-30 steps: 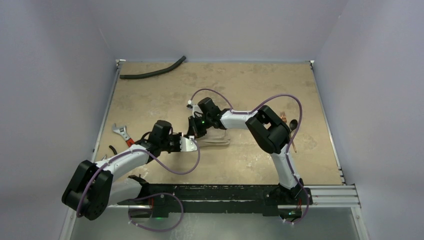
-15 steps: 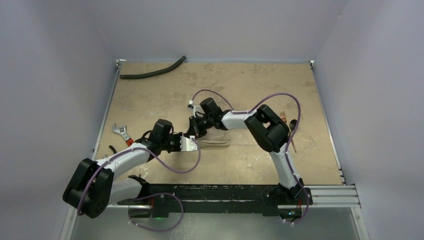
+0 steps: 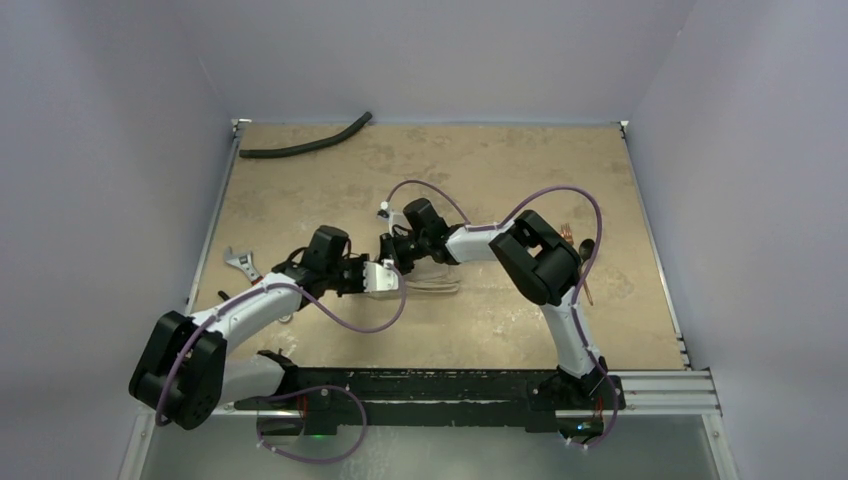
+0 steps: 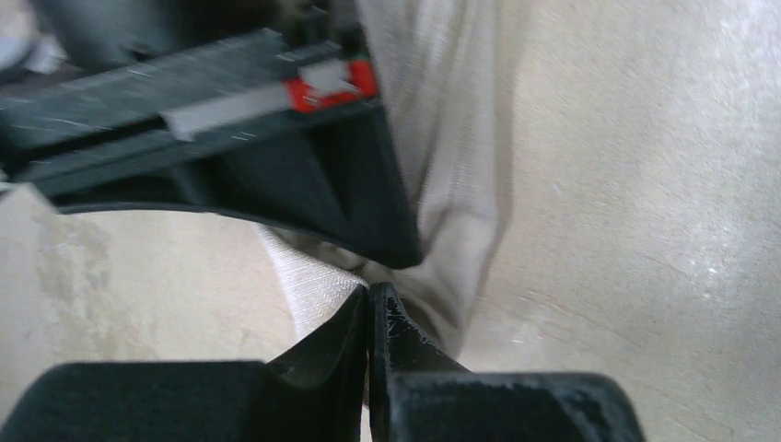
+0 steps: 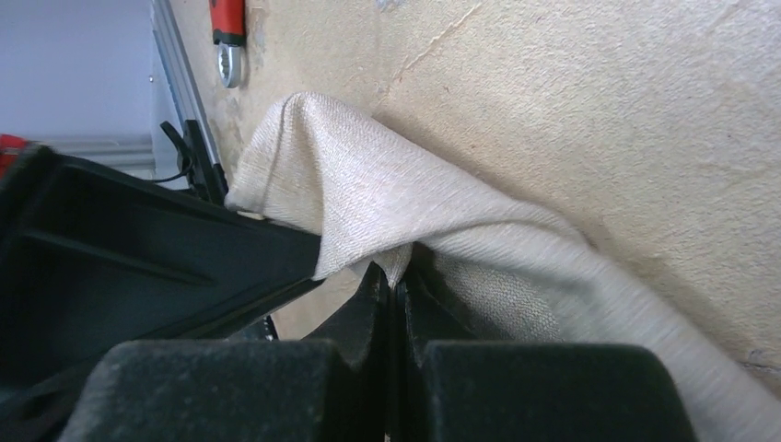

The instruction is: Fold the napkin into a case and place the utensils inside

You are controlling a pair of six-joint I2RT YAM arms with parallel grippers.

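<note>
Both grippers are pinching the napkin. Your left gripper [image 4: 370, 304] has its fingers pressed together on an edge of the cloth right at its tips. Your right gripper [image 5: 396, 281], just beyond the left one and nearly touching it, is clamped on a raised fold. From that pinch the napkin [image 5: 433, 203] drapes down and away onto the table [image 3: 480, 170]. Seen from above, the cloth trails off as a narrow bunched strip to the right of both hands.

This looks like a fold in the making, with the case not yet formed. To do it well:
- Hold both pinches firm and lift only enough to clear the tabletop.
- Move the two held points together so the edge between them stays straight.
- Lay that edge squarely over the rest of the cloth before you let go.
- Mind the crowding, because the hands are close enough for a small drift to knock one finger into the other.

Much is hard to read. The cloth is almost the colour of the table, so its outline and number of layers cannot be told from above. Each wrist view is half filled by the other hand. The fork [image 3: 567, 236] and spoon [image 3: 587, 247] lie well off beyond your right arm's elbow, which partly hides them.
</note>
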